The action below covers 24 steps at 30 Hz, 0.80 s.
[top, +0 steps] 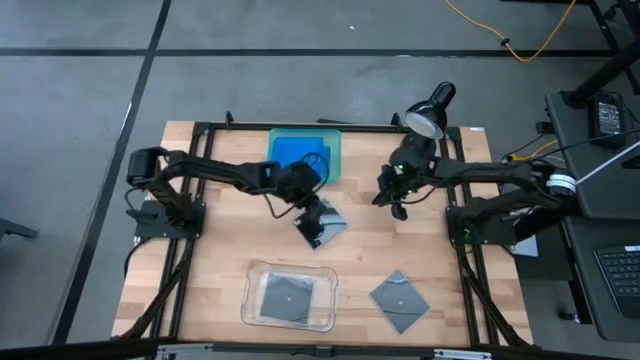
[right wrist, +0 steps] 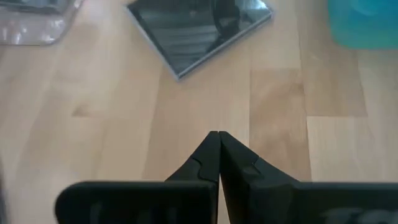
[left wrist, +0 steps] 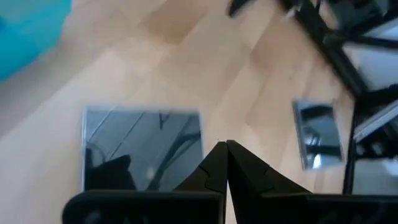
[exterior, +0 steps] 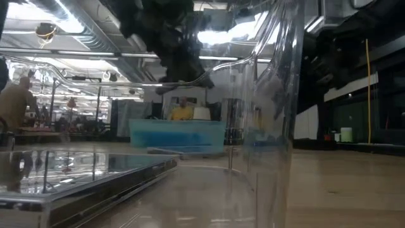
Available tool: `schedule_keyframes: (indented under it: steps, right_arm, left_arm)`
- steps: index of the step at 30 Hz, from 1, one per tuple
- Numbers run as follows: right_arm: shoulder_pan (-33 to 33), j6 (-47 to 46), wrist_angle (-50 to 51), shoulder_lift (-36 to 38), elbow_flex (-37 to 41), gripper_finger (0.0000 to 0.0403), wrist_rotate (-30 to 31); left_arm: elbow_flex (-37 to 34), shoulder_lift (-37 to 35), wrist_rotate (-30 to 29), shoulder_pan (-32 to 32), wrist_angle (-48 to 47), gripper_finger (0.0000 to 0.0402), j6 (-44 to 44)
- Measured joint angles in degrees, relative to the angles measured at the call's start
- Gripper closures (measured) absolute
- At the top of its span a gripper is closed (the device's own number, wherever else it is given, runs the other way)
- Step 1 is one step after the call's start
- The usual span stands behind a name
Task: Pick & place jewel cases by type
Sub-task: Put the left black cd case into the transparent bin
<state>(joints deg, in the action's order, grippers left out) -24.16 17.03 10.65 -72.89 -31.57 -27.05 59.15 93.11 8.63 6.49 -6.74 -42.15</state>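
While your left gripper [left wrist: 222, 152] hovers clenched, empty | grey jewel case [top: 322, 224] lies directly beneath (left arm nearer).

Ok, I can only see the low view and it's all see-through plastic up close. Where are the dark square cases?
Observer: One dark grey case lies inside the clear tray, at the table's near edge.
Operator: And the next one?
Observer: A second grey case lies flat on the bare table, to the right of that tray.
Operator: Is an arm holding the last one?
Observer: No. The third grey case lies mid-table, and the left fingers hover over it, shut and empty.
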Motion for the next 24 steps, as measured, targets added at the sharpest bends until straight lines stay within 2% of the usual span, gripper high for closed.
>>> schedule_keyframes:
  steps: [6, 11, 24]
  right_arm:
    - [0.1, 0.0, -8.3, -8.7, 0.0, 0.0393, -1.3]
    - [0.4, 0.0, -13.3, -13.6, 0.0, 0.0393, -3.1]
    - [3.1, 2.4, -12.2, -22.3, -5.3, 0.0393, -3.2]
  left_arm:
    - [-0.1, -2.0, -2.7, -4.6, -16.0, 0.04, -2.2]
    - [-0.3, -0.7, -2.7, -8.6, -21.6, 0.0399, -3.7]
    - [-8.7, 0.5, -2.8, -12.1, -13.8, 0.0399, -10.6]
